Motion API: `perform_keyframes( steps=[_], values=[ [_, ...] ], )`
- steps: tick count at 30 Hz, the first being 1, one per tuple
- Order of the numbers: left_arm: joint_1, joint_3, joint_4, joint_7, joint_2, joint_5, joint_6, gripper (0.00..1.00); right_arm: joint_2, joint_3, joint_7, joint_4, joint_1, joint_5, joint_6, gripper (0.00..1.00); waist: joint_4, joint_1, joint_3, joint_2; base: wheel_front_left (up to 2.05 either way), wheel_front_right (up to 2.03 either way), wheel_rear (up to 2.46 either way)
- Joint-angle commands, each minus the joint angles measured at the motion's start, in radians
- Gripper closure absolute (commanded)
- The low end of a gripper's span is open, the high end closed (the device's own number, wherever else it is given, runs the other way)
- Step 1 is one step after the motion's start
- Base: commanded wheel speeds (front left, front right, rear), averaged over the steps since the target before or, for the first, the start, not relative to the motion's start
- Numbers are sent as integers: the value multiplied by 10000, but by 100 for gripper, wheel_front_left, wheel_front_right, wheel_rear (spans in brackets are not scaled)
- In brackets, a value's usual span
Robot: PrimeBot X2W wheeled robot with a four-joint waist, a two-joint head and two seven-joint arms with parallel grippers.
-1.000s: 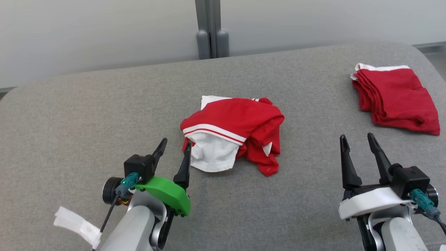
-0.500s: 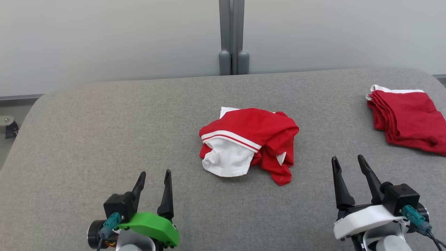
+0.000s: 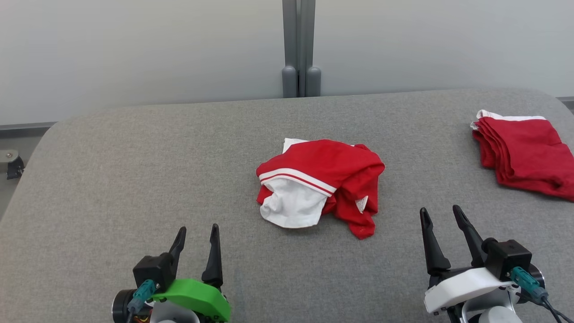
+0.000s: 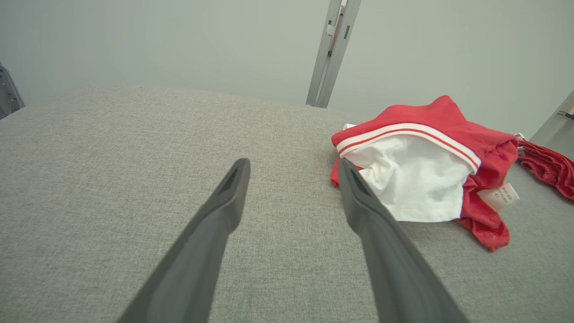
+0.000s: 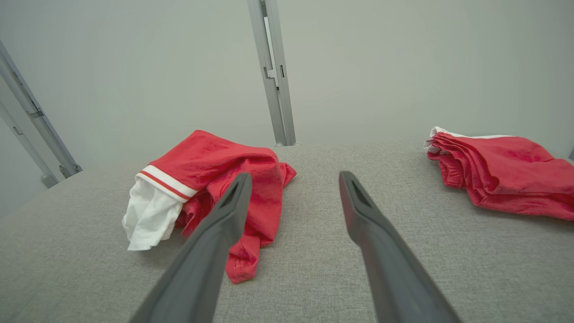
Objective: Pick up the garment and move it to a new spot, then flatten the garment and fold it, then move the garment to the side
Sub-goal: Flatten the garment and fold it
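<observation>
At the middle of the grey fabric-covered surface, the garment is seen lying in a crumpled heap. It is red, with a white-and-red striped band and a white part turned toward the robot. A small white label is shown on its near right side. The garment is touched by neither arm.

The left end effector is held at the near left, released, with its two dark fingers spread and nothing between them. It is set well short of the garment and off to its left. In the left wrist view the heap is found beyond the finger on that view's right, apart from its tip.

The right end effector is likewise released and empty, placed to the garment's right with bare surface between them.

At the far right of the surface a folded red stack with a white edge is laid, well apart from the crumpled garment. Behind the surface a grey post is seen upright against a pale wall.
</observation>
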Motion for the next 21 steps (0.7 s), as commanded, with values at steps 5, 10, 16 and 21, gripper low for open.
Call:
perform_keyframes(
  steps=[5, 10, 16, 21],
  values=[
    [143, 125, 35, -28, -39, 191, -71, 0, -17, -33, -45, 55, 0, -52, -10, 0, -17, 0, 26, 0, 0, 0, 0],
    [124, 212, 67, -28, -67, 271, -132, 0, -17, -42, -45, 72, -33, -58, -10, 0, -10, 0, 73, 0, 0, 0, 0],
    [10, -17, 112, -28, -90, 434, -274, 0, -17, -51, -45, 37, -67, -71, -10, 0, -42, 0, 213, 0, 0, 0, 0],
    [-432, -983, 400, -28, -110, 596, -596, 0, -17, -26, -45, -22, -207, -108, -10, 0, -186, 0, 546, 0, 0, 0, 0]
  ],
)
